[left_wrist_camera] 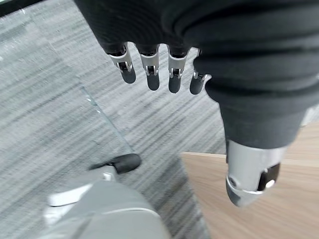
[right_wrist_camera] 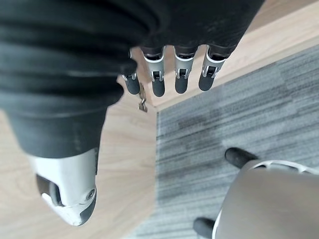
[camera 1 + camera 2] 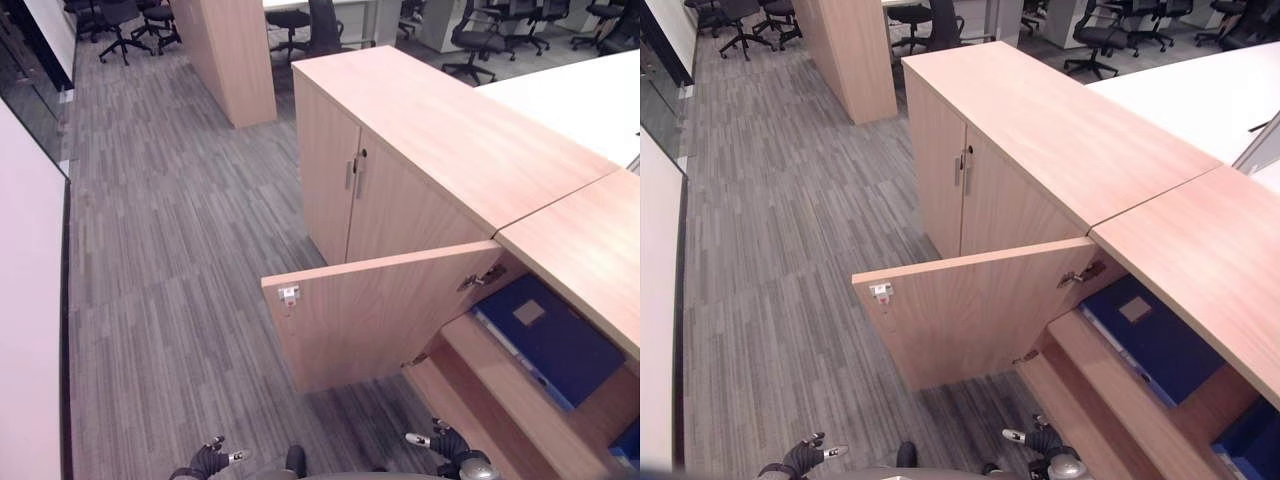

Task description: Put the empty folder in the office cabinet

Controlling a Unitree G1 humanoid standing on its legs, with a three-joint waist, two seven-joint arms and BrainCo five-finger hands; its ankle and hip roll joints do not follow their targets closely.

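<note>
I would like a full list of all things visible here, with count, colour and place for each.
cabinet: one long unit, light wood, right of centre; its far double doors closed
cabinet door: one, light wood, swung open toward the floor side
folders: two, dark blue, lying on the shelf inside the open compartment
white table: one, behind the cabinet
office chairs: several, black, far end of the room
wooden pillar: one, light wood, far left
carpet: grey striped floor
left hand: empty, fingers relaxed
right hand: empty, fingers relaxed
</note>
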